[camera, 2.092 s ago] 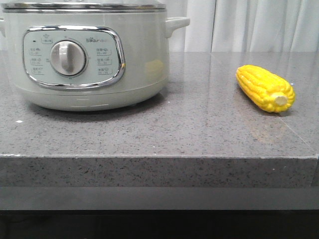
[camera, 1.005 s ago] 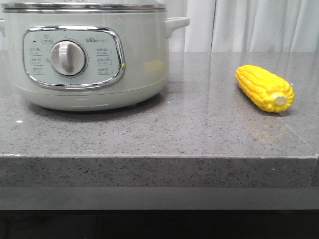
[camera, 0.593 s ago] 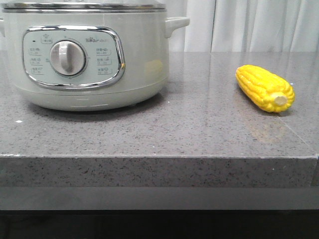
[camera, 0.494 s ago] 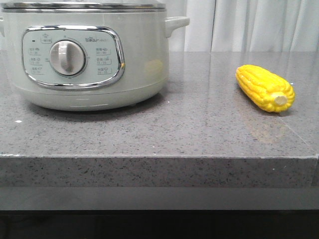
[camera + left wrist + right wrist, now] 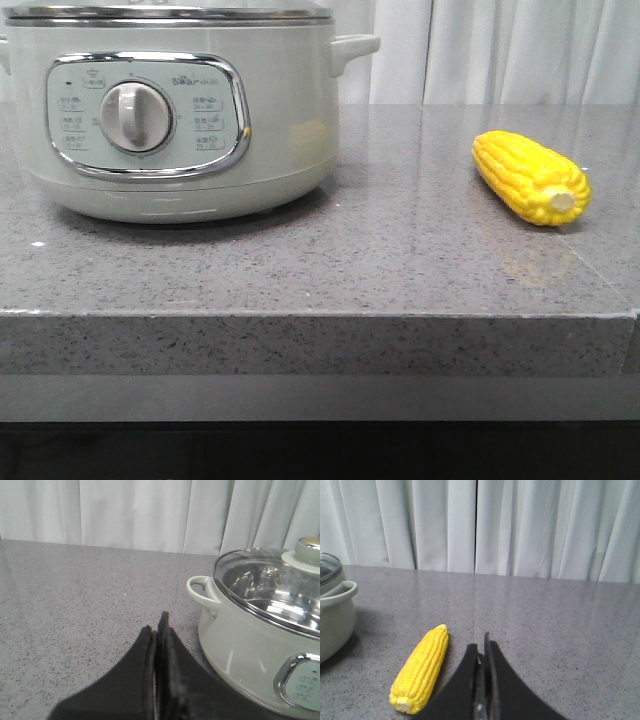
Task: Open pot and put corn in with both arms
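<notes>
While both arms hang back off the counter, nothing on it is being touched. Pot [image 5: 180, 110] sits on the left side of the grey speckled countertop [image 5: 380, 260], control panel [image 5: 148, 115] and white dial [image 5: 137, 117] facing the front camera, lid [image 5: 270, 587] on with its knob [image 5: 307, 550] on top, steel bowl visible through the glass. Side handle [image 5: 355, 47] sticks out toward the corn. Corn [image 5: 531, 177] lies flat on the right side of the counter, well apart from the pot, pale stub end pointing toward the front edge, angled slightly. Left gripper [image 5: 157, 625] is pinched together, fingers touching, holding nothing, hovering near the pot's other handle [image 5: 202, 590] but not in contact. Right gripper [image 5: 482, 647] is likewise pressed together and empty, just beside the corn [image 5: 422, 667], apart from it. White curtain [image 5: 520, 525] behind the counter. Neither arm shows in the front view
</notes>
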